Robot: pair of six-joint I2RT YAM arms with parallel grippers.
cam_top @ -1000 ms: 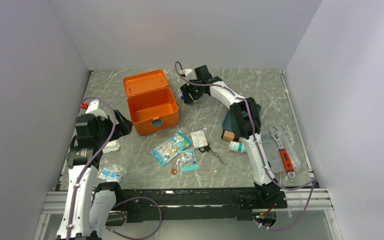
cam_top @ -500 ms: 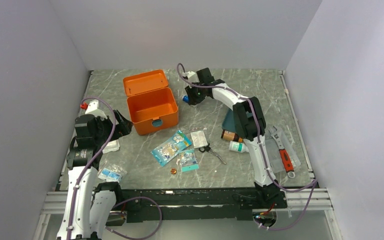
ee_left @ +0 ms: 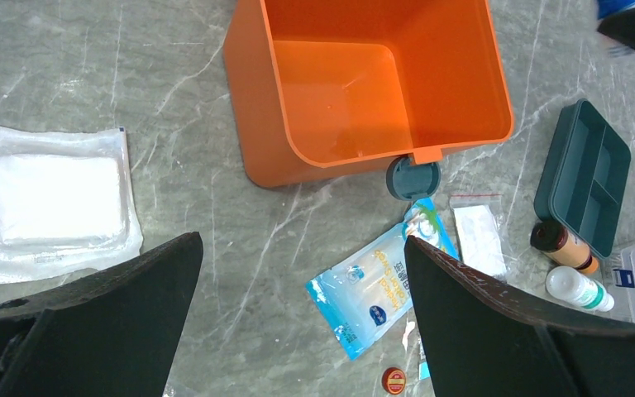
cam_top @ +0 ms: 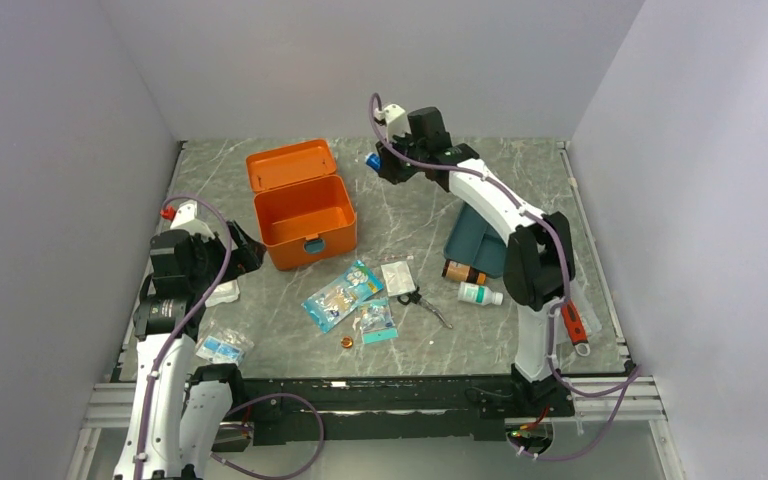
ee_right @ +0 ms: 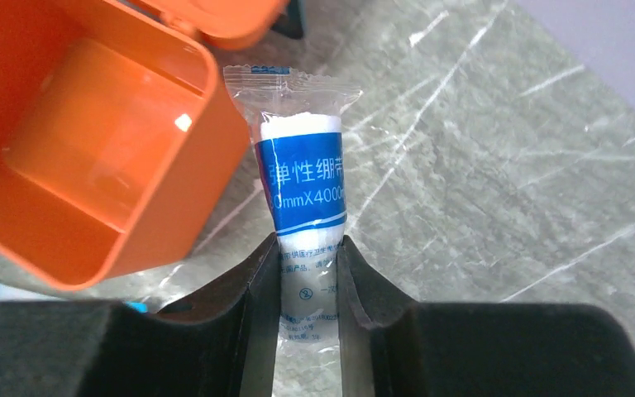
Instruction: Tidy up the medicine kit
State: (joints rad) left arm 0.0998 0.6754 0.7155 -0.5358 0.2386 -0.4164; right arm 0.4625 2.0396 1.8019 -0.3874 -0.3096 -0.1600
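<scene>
The orange medicine kit (cam_top: 305, 212) stands open and empty at the back left, lid laid back, teal latch facing front; it also shows in the left wrist view (ee_left: 380, 83) and the right wrist view (ee_right: 91, 149). My right gripper (cam_top: 375, 165) is shut on a blue-and-white wrapped bandage roll (ee_right: 306, 182), held above the table just right of the kit. My left gripper (cam_top: 245, 250) is open and empty, hovering left of the kit's front. A white gauze pack (ee_left: 54, 203) lies on the table to its left.
A flat teal divided tray (cam_top: 475, 245) lies right of centre, with a brown bottle (cam_top: 457, 271) and a white bottle (cam_top: 478, 294) beside it. Blue sachets (cam_top: 342, 293), scissors (cam_top: 422, 303), a small red tin (cam_top: 346, 342), a packet (cam_top: 222, 347) and a red-handled wrench (cam_top: 568, 315) lie around.
My right arm has lifted the bandage roll off the table and risen almost straight up, staying just right of the kit. The left arm has not moved.
</scene>
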